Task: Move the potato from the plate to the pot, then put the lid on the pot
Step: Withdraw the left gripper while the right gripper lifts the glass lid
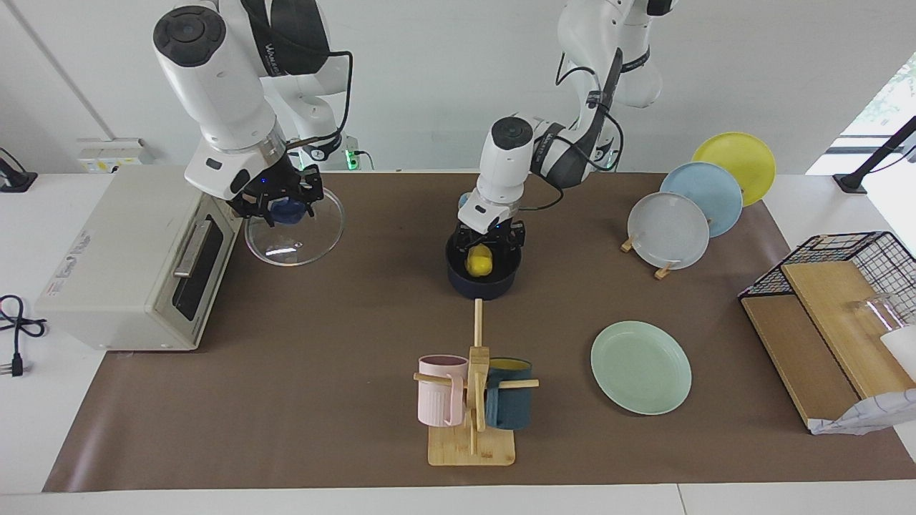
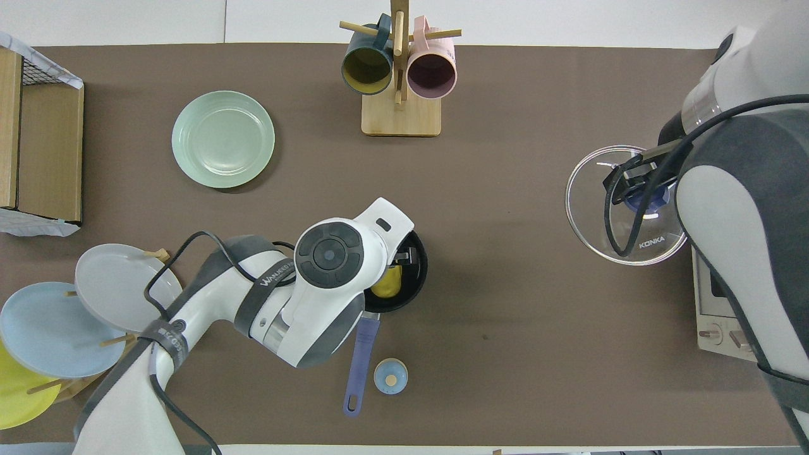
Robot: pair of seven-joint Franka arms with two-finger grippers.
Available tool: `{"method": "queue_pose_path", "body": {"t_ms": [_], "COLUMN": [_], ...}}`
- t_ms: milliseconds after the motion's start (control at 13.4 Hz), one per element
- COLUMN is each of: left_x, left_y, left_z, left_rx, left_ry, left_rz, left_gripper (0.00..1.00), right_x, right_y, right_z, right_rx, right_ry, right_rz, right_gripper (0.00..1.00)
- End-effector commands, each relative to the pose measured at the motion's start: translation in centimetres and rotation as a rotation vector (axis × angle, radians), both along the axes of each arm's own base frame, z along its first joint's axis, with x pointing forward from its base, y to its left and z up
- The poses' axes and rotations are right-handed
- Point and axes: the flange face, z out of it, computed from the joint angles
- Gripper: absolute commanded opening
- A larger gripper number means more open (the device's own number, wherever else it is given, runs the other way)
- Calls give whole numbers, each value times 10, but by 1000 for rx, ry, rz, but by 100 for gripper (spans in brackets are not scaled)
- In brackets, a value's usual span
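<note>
The yellow potato (image 1: 479, 262) is down inside the navy pot (image 1: 483, 287) at the middle of the table. My left gripper (image 1: 488, 247) is at the pot's rim, its fingers on either side of the potato's top. From overhead the potato (image 2: 387, 282) shows in the pot (image 2: 417, 265) under the left gripper (image 2: 395, 268), and the pot's handle (image 2: 360, 363) points toward the robots. My right gripper (image 1: 286, 207) is shut on the blue knob of the glass lid (image 1: 297, 243) and holds it tilted in the air beside the toaster oven. The mint-green plate (image 1: 640, 366) is bare.
A toaster oven (image 1: 136, 265) stands at the right arm's end. A mug tree (image 1: 472, 400) with two mugs stands farther out than the pot. Upright plates (image 1: 669, 229) and a wire basket with boards (image 1: 837, 300) are at the left arm's end. A small bell (image 2: 390, 376) sits by the pot handle.
</note>
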Motion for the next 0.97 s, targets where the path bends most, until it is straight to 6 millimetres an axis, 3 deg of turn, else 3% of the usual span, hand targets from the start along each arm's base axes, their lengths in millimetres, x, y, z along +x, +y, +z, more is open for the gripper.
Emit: {"method": "queue_pose_path", "body": {"t_ms": [0, 150, 300, 374, 524, 599, 749, 899], "left_x": [50, 87, 109, 114, 111, 105, 93, 85], "left_y": [66, 130, 200, 234, 294, 309, 327, 330], "left_z": [83, 143, 181, 192, 210, 217, 220, 220], "left_rx": [24, 14, 14, 24, 39, 42, 67, 96], "left_ry": [17, -2, -23, -21, 0, 14, 73, 125], "left_rz": [11, 54, 66, 31, -41, -82, -86, -88], "left_gripper": [100, 100, 100, 100, 100, 100, 100, 100], "right_x": [-1, -1, -5, -5, -4, -12, -30, -46], "right_y": [14, 38, 74, 104, 185, 219, 253, 295], "right_z": [7, 7, 9, -4, -49, -55, -61, -84], "right_rx": [18, 26, 35, 38, 48, 54, 43, 50], "right_ry": [-21, -52, -84, -82, -92, -120, -130, -135], "right_rz": [-24, -56, -70, -65, -153, -180, -189, -203], "right_gripper": [0, 0, 0, 0, 0, 0, 0, 0]}}
